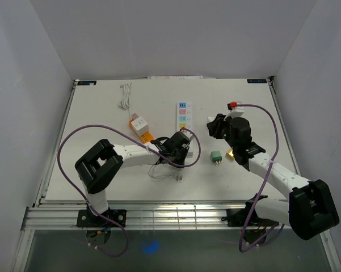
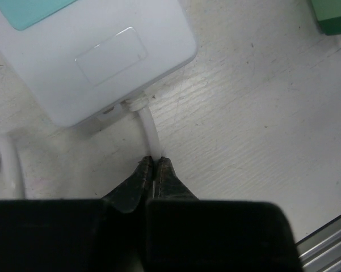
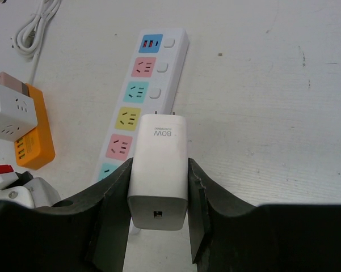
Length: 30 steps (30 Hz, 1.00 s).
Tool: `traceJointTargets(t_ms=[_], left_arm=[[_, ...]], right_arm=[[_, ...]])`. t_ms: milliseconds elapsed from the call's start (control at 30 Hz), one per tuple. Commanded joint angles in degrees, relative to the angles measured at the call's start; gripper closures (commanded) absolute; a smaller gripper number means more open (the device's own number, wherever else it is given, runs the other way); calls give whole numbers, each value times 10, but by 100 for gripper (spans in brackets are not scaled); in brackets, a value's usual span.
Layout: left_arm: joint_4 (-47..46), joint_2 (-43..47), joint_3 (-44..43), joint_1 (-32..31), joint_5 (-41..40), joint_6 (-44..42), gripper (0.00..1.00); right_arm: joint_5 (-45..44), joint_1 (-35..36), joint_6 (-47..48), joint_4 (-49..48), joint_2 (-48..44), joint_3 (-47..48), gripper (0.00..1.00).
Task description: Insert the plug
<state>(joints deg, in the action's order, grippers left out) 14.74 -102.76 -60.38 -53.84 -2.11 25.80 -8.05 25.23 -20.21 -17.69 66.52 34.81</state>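
Observation:
The plug is a white 80W charger block (image 3: 159, 161), and my right gripper (image 3: 159, 170) is shut on its two sides, prongs pointing away from the wrist. It hangs above the table, just right of the white power strip (image 3: 142, 96), whose sockets are coloured. From above, the right gripper (image 1: 217, 126) sits just right of the strip (image 1: 182, 118). My left gripper (image 2: 156, 163) is shut on the strip's white cord (image 2: 148, 129), just in front of the strip's near end (image 2: 96, 56). Seen from the top, the left gripper (image 1: 183, 148) lies at that end.
A small green plug (image 1: 216, 157) lies on the table right of the strip's near end. An orange and white adapter cube (image 1: 140, 127) stands left of the strip. A coiled white cable (image 1: 125, 96) lies at the back left. Loose white cord (image 1: 161, 171) loops near the left gripper.

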Motion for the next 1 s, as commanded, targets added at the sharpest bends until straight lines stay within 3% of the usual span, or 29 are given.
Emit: traceJointTargets(t_ms=[0, 200, 400, 600, 867, 967], left_arm=[[19, -1, -5, -5, -5, -4, 99], [65, 47, 47, -5, 11, -1, 100], [130, 164, 132, -5, 4, 40, 100], [172, 251, 179, -5, -4, 114, 100], [188, 336, 217, -5, -52, 165, 100], [194, 346, 217, -5, -64, 178, 99]], right_arm=[[17, -2, 17, -20, 2, 38, 92], [57, -3, 32, 20, 43, 84, 92], [129, -3, 65, 80, 112, 188, 92], [219, 0, 128, 224, 218, 350, 92], [273, 27, 258, 477, 357, 584, 92], [270, 42, 280, 519, 397, 648, 92]])
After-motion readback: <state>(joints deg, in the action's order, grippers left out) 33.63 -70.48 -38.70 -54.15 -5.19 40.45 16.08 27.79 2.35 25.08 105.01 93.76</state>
